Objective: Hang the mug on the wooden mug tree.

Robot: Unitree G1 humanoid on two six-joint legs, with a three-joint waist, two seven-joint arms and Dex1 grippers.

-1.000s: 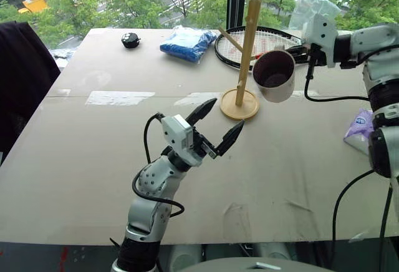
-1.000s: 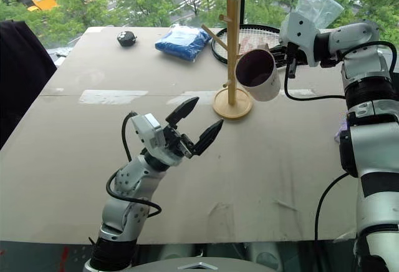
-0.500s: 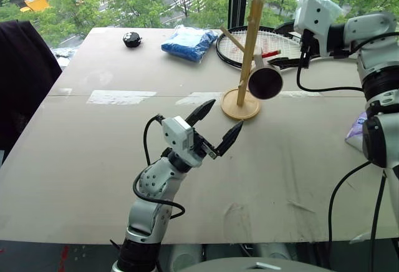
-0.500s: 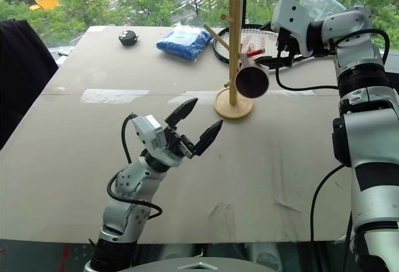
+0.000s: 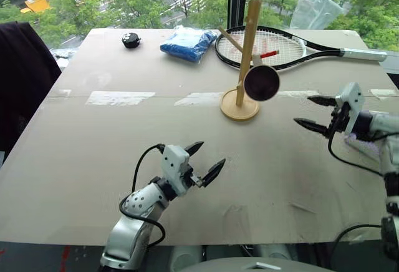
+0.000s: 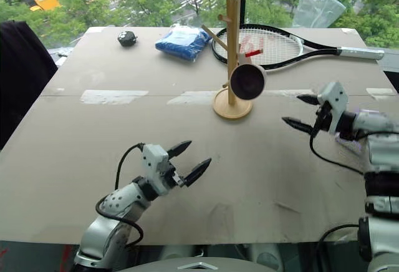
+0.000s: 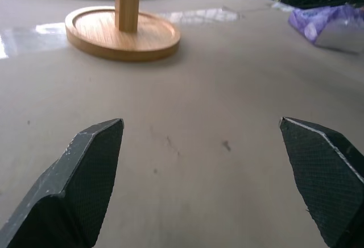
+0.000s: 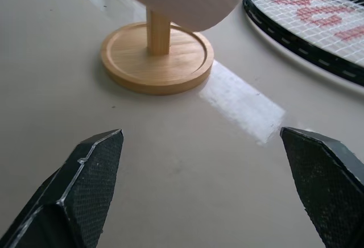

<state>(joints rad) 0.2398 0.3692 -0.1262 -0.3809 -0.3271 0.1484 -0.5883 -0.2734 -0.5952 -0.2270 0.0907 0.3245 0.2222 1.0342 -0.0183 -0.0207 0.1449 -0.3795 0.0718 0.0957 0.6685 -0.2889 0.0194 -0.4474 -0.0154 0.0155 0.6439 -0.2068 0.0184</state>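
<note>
**Both grippers empty, mug on the peg**

Right gripper [image 5: 315,112] has its fingers wide apart, and my left gripper [image 5: 204,160] also. The mug [image 5: 262,82] hangs on the wooden mug tree [image 5: 244,53]. It looks hard, smooth and breakable; I would take it by the wall.
</note>
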